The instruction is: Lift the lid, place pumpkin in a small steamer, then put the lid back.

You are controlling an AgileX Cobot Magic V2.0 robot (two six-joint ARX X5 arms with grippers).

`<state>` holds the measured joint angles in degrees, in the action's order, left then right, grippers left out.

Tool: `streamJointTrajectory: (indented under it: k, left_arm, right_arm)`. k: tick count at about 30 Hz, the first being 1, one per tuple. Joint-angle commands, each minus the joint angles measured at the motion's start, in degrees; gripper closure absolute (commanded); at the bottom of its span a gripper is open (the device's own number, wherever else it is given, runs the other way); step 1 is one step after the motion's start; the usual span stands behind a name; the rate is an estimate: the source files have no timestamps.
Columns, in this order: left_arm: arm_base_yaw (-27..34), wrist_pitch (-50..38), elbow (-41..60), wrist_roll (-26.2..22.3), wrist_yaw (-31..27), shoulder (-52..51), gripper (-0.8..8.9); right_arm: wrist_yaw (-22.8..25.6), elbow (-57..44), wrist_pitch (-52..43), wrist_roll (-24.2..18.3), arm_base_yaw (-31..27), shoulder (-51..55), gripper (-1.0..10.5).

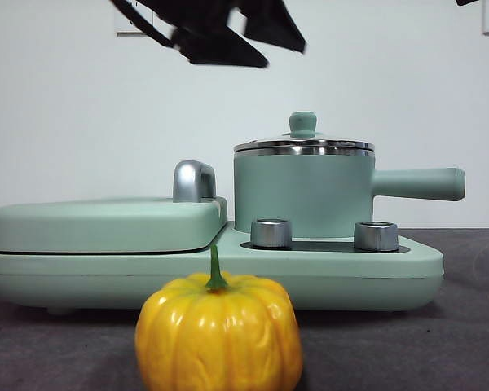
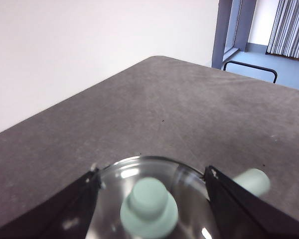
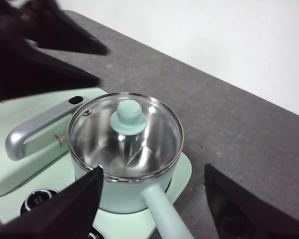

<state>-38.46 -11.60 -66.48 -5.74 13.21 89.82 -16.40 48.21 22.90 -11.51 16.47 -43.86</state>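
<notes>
The pumpkin [image 1: 218,334], glossy yellow-orange with a green stem, sits on the table in front of the cooker. Behind it the small steamer [image 1: 303,195] stands on the cooker's right side, with the glass lid [image 1: 303,145] resting on its rim. My left gripper [image 1: 282,55] hovers open above the pot. In its wrist view the lid [image 2: 139,174] and its mint knob [image 2: 148,205] lie below, between the spread jaws. My right gripper [image 3: 153,172] is open and farther off, looking down on the steamer [image 3: 124,191], the lid [image 3: 125,134] and the left gripper [image 3: 102,64].
The flat mint-green griddle cover [image 1: 106,224] with a steel handle [image 1: 194,181] fills the cooker's left half. Two steel dials [image 1: 270,233] sit in front of the pot. The pot's long handle [image 1: 416,183] points right. Grey table surface [image 1: 464,342] lies around the cooker.
</notes>
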Motion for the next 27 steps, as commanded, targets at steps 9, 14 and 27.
streamJointTrajectory:
  k: [9, 14, 27]
  left_arm:
    - [-1.2, 1.4, -8.4, 0.4, -0.3, 11.7, 4.79]
    - [-1.2, 3.5, -8.4, 0.2, -0.3, 12.7, 4.81]
    - [-1.2, 5.6, -8.4, -2.8, -0.4, 12.7, 8.03]
  right_arm:
    - [0.4, 1.0, -0.6, 0.8, 0.3, -0.2, 6.2]
    - [0.4, 1.0, -0.6, 0.8, 0.3, -0.2, 6.2]
    - [0.3, 1.0, -0.5, 0.8, 0.3, -0.2, 6.2]
